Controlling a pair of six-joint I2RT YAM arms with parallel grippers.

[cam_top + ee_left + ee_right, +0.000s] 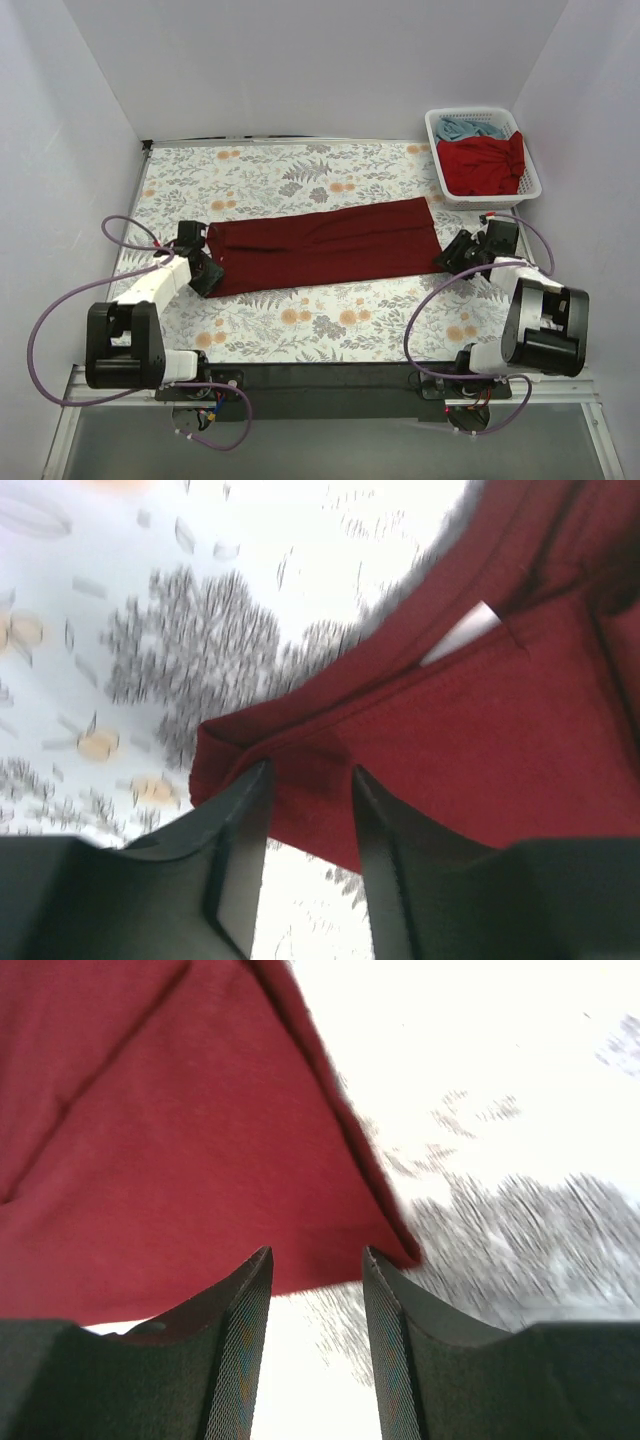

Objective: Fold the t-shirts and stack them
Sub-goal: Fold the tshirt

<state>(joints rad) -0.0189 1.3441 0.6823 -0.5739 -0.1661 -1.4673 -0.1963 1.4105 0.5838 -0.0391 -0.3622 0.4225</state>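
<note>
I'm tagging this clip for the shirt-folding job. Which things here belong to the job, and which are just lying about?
Belong to the job: dark maroon t-shirt, laid out flat; red t-shirt; light blue t-shirt.

Just lying about: white lattice basket, holding the red and light blue shirts; floral table cloth, under the maroon one.

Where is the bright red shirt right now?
In the top view, the bright red shirt lies inside the white basket at the far right corner of the table, just in front of the light blue shirt.
</note>
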